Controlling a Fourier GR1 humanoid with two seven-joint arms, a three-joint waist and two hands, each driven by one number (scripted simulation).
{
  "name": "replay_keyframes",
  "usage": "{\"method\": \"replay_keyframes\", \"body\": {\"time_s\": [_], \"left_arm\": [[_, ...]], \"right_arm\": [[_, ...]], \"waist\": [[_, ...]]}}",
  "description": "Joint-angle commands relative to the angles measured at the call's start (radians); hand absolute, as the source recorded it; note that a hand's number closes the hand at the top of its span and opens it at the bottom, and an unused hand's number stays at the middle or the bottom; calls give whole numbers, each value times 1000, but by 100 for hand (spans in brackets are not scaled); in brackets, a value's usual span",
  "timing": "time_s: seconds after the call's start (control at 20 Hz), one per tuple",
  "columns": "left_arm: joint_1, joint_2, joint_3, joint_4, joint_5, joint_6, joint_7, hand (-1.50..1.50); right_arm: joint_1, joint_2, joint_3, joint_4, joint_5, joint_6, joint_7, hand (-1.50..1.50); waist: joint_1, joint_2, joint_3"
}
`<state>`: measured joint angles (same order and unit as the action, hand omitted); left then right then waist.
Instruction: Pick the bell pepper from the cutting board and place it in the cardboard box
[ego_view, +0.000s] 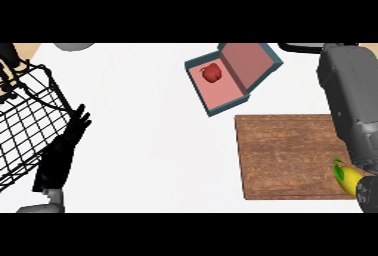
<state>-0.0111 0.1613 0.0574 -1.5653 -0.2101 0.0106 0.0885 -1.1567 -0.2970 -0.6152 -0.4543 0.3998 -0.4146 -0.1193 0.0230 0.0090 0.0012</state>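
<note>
A yellow-green bell pepper (342, 174) is at the right edge of the wooden cutting board (288, 157). My right hand (367, 192) is right against the pepper's lower right side and covers part of it; most of the hand is cut off by the view's edge. My grey right forearm (353, 100) runs down the right side above it. The cardboard box (255, 62), teal outside and pink inside, lies open beyond the board with a red fruit (212, 73) in it. My left hand (63, 150) rests open at the left, fingers up.
A black wire basket (26, 115) stands at the left, close beside my left hand. A grey round object (72, 46) sits at the counter's far left edge. White counter lies between the basket and the board.
</note>
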Motion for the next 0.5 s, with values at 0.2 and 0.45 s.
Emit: {"method": "replay_keyframes", "body": {"time_s": [0.2,0.45], "left_arm": [[-5,9,26,35,-7,12,-8,0],[25,-13,8,-1,-31,36,-7,0]], "right_arm": [[167,-214,-106,-17,-143,206,-109,-150],[263,-327,-94,-30,-177,382,-143,-150]], "waist": [[-17,-3,0],[-18,-7,-1]]}}
